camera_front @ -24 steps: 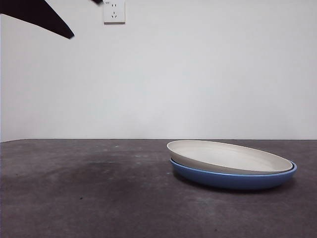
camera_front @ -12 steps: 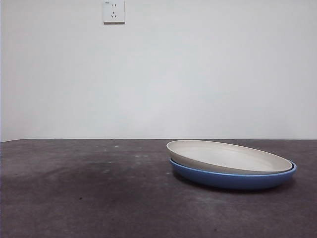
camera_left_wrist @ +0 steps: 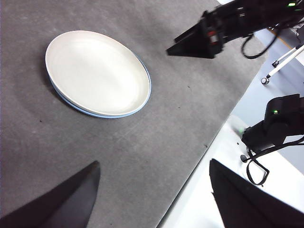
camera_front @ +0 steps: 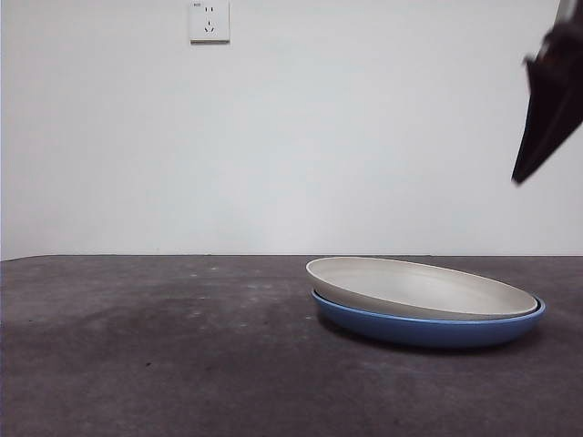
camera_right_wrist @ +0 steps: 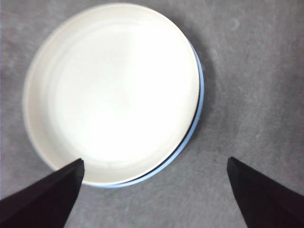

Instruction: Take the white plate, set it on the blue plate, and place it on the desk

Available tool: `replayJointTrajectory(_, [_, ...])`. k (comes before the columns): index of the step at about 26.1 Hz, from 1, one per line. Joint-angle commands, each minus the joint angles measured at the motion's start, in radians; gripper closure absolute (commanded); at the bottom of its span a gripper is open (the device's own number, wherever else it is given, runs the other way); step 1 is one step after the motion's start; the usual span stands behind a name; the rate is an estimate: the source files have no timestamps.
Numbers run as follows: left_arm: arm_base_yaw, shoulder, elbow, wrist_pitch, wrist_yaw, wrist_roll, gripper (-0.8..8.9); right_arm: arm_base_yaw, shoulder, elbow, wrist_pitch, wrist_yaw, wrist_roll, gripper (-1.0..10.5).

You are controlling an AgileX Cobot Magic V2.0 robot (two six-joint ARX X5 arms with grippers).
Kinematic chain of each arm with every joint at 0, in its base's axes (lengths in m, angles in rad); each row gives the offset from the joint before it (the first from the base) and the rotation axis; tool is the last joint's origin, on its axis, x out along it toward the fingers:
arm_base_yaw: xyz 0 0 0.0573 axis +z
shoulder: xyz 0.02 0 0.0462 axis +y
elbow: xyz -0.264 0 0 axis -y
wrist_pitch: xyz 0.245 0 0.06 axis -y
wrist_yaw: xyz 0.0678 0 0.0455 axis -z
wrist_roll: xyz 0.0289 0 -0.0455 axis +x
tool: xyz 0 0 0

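On the desk point(camera_front: 164, 364), toward five o'clock in the front view, the white plate point(camera_front: 421, 287) sits nested in the blue plate point(camera_front: 428, 330), slightly askew, its near-left edge riding a little higher than the blue rim. Stacking looks complete; what remains, by the task's wording, appears to be lifting the white plate off again and setting it on the bare desk.

Above the stack, the right gripper point(camera_right_wrist: 154, 190) hangs with its jaws spread wide and empty, one tip over the white plate's edge and the other over the desk just beyond the blue rim. In the front view it enters as a dark tip at two o'clock point(camera_front: 549, 114), well clear of both plates.

Farther off, the left gripper point(camera_left_wrist: 152, 190) waits high over the desk's edge, jaws wide apart, holding nothing, with the stack at ten o'clock in its view.

Beyond, a wall socket point(camera_front: 209, 20) marks the white wall at eleven o'clock.
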Motion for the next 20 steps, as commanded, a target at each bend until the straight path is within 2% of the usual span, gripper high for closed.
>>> replayJointTrajectory(1, [-0.004,0.006,0.008,0.01,0.002,0.012,4.42,-0.01,0.092,0.003,0.067,0.003,0.019,4.7])
replayJointTrajectory(7, [-0.004,0.006,0.008,0.01,0.002,0.012,4.43,-0.027,0.247,0.003,0.19,-0.004,0.055,4.7])
replayJointTrajectory(11, [-0.004,0.006,0.008,0.01,0.002,0.011,4.43,-0.028,0.327,0.003,0.255,-0.017,0.06,5.7])
replayJointTrajectory(16, [-0.004,0.006,0.008,0.01,0.002,0.011,4.42,-0.028,0.41,0.003,0.327,-0.05,0.068,5.8])
replayJointTrajectory(20, [-0.004,0.006,0.008,0.01,0.002,0.01,4.43,-0.028,0.454,0.003,0.361,-0.049,0.068,6.4])
